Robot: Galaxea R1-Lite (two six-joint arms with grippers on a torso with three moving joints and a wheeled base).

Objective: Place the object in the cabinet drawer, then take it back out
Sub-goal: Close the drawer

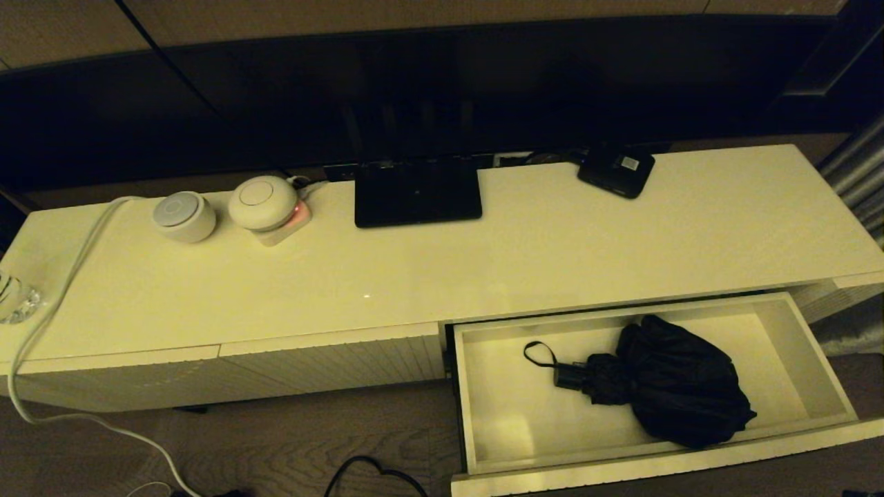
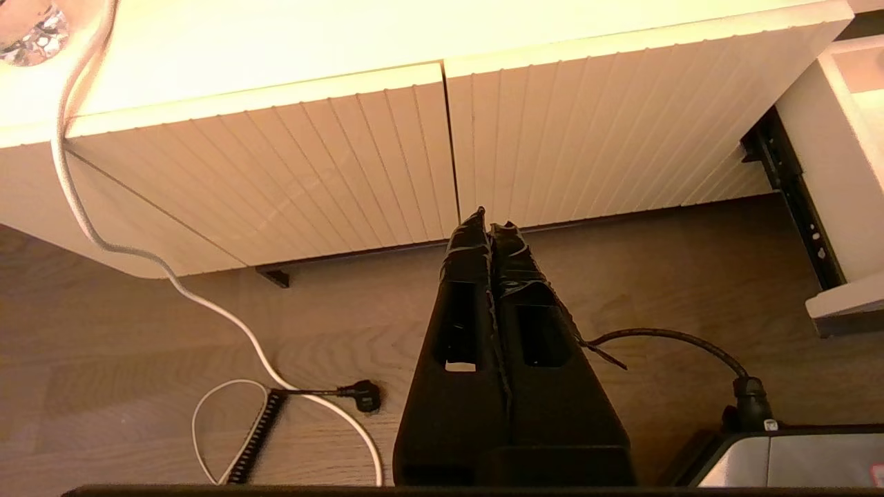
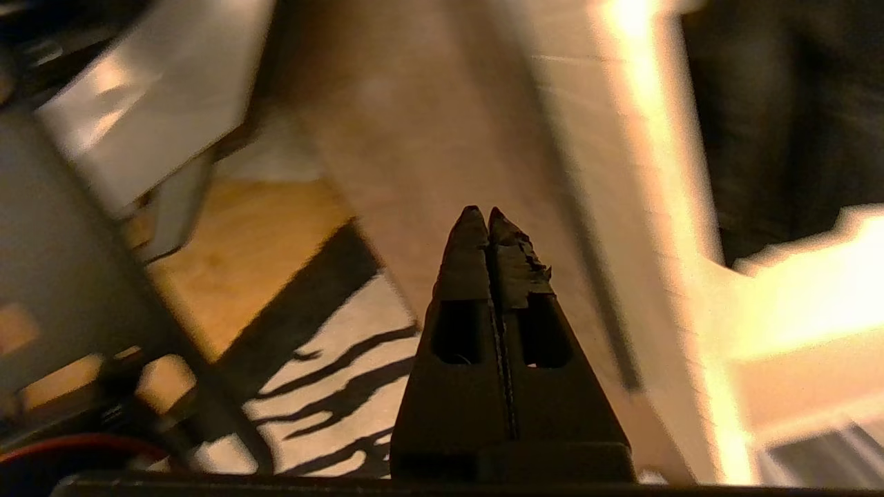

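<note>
The cabinet drawer [image 1: 461,400] stands pulled out at the lower right of the head view. Inside it lies the black folding umbrella [image 1: 680,386], with its bunched fabric to the right and its short handle [image 1: 570,376] and wrist loop [image 1: 539,353] pointing left. Neither gripper shows in the head view. My left gripper [image 2: 490,221] is shut and empty, low over the wooden floor, facing the ribbed cabinet fronts [image 2: 359,159], with the drawer's side [image 2: 829,159] off to one side. My right gripper [image 3: 481,212] is shut and empty, close to the drawer's front [image 3: 483,103] and its dark slot [image 3: 594,290].
On the cabinet top stand a flat black box with a white label [image 1: 616,170], a black screen base [image 1: 417,195], two round white devices [image 1: 184,215] [image 1: 262,202] and a glass [image 1: 14,297]. A white cable [image 1: 62,276] hangs over the left end. Cables [image 2: 311,397] lie on the floor.
</note>
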